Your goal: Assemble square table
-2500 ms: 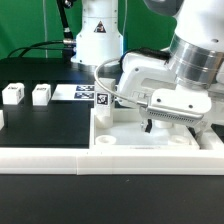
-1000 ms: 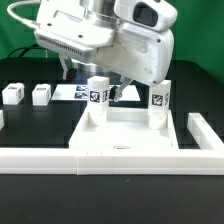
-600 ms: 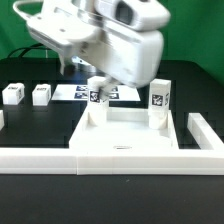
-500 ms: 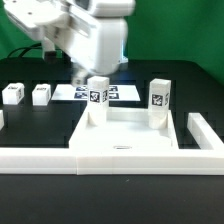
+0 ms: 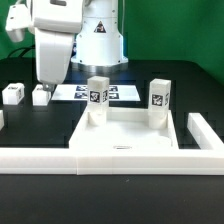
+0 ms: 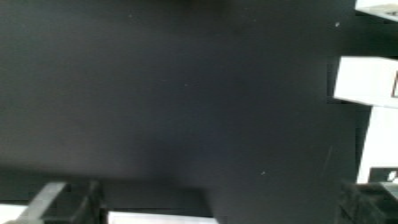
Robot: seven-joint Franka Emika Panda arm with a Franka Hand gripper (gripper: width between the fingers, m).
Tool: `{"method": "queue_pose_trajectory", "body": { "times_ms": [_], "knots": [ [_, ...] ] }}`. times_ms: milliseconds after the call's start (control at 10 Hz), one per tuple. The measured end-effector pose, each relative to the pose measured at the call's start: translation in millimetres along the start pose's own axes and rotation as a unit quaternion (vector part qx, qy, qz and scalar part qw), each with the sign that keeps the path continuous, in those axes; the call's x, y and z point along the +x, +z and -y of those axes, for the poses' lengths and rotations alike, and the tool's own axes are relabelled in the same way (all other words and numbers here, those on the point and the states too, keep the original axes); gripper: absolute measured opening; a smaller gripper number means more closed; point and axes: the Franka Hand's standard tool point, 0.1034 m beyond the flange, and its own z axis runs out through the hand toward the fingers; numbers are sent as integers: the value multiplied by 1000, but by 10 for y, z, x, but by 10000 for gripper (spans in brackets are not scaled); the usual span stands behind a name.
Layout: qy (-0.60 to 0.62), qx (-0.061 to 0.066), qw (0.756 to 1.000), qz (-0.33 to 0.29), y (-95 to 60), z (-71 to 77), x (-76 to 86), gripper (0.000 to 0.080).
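The square tabletop point(image 5: 130, 135) lies recessed face up on the black mat. Two tagged white legs stand upright at its far corners, one on the exterior view's left point(image 5: 97, 97) and one on the right point(image 5: 160, 99). Two loose legs lie on the mat at far left point(image 5: 13, 93) and beside it point(image 5: 41, 97). My gripper point(image 5: 46, 84) hangs over the mat in front of the second loose leg, apart from it. In the wrist view the gripper point(image 6: 222, 198) is open, its fingers point(image 6: 63, 200) spread wide over dark mat, with a white edge point(image 6: 151, 215) between them.
The marker board point(image 5: 78, 92) lies behind the tabletop. Long white border bars run along the front point(image 5: 60, 158) and the exterior view's right point(image 5: 205, 130). The robot base point(image 5: 100, 40) stands at the back. A white shape point(image 6: 365, 80) shows at the wrist view's edge.
My gripper left the leg now standing at the far right corner, then swung across the tabletop to the exterior view's left and stopped near the loose legs.
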Motion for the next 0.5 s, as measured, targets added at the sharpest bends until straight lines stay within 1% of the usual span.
{"method": "queue_pose_trajectory", "body": {
  "times_ms": [200,300,400,500],
  "knots": [
    [52,0,999,-3,19,7,-5,649],
    [118,-13,993,-26,83,64,-85,649],
    [187,-20,981,-43,195,262,-248,649],
    [257,-11,965,-52,345,461,-351,649]
  ]
}}
